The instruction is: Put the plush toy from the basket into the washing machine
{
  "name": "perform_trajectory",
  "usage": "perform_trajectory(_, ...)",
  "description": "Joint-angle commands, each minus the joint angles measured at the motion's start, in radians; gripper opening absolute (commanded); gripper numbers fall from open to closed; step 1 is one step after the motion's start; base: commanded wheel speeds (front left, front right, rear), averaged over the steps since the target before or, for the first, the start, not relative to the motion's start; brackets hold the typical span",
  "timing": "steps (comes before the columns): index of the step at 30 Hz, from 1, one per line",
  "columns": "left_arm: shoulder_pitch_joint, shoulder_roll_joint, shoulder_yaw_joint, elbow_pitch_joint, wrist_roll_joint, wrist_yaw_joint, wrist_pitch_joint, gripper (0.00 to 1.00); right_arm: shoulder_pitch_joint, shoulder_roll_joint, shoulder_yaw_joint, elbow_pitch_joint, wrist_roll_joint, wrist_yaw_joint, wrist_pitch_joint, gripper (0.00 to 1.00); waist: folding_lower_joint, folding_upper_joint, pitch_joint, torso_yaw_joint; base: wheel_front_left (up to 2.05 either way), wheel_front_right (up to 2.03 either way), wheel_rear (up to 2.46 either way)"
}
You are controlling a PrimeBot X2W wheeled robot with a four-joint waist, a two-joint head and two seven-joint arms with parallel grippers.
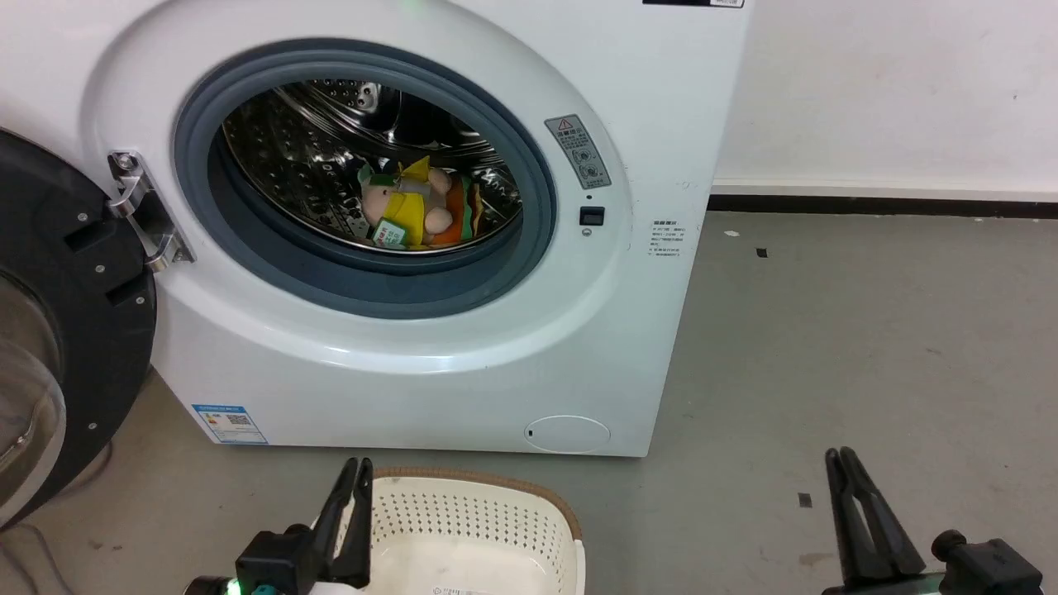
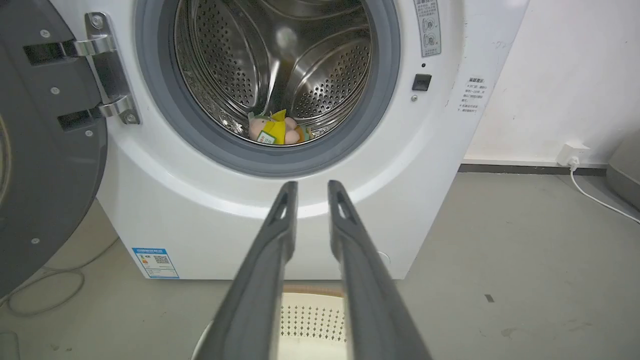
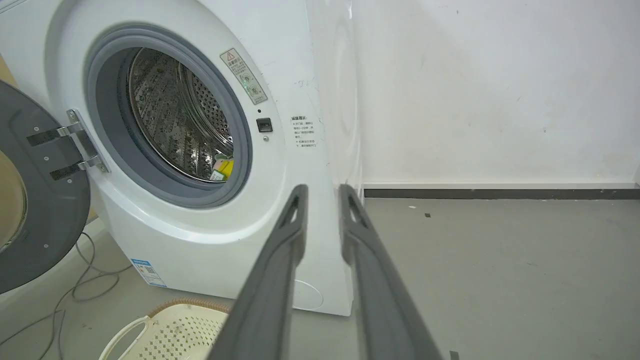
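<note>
One big white washer [image 1: 463,355] stands on the grey floor [image 1: 826,347], next to a white wall [image 1: 893,83]. Its round black door [image 1: 74,330] is swung wide open on the robot's left, held on by a shiny hinge [image 1: 145,215]. A thick grey ring [image 1: 194,165] goes all the way round the hole in the front. Behind the ring is the shiny drum [image 1: 306,157], full of little holes.

The basket [image 1: 496,512] sits on the floor just in front of the washer. It is cream, with rows of small holes and a brown rim.

The left gripper [image 1: 358,475] hangs over the near left side of the basket and points at the washer. Its two long dark fingers have a thin gap between them, and nothing is in the gap. The right gripper [image 1: 841,456] hangs over bare floor, well apart from the basket on the right. Its fingers also have a thin gap and hold nothing.

The toy [image 1: 413,207] lies at the bottom of the drum, close to the front. The pink figure in yellow is on the left. The orange burger, with its green and red layers, is joined to it on the right.

A small blue sticker [image 1: 230,424] is stuck low on the front of the washer, near its left corner.
</note>
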Motion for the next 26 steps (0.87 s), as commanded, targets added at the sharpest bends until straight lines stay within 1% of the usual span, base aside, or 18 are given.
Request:
perform_trajectory(1,0.0,-0.001,0.001,0.0,0.001,-0.001,0.001,0.0,-0.001,0.0,0.0,0.0,-0.001,0.0,0.001,0.0,0.0001,0.0,0.0,0.0,0.0,0.0,0.0)
perform_trajectory(26,-0.01,-0.027,0.05,-0.025,0.056,-0.025,0.052,0.0,-0.028,0.0,-0.006,-0.001,-0.035,0.0,0.052,0.0,0.0001,0.0,-0.001,-0.009,0.0,0.0,0.0)
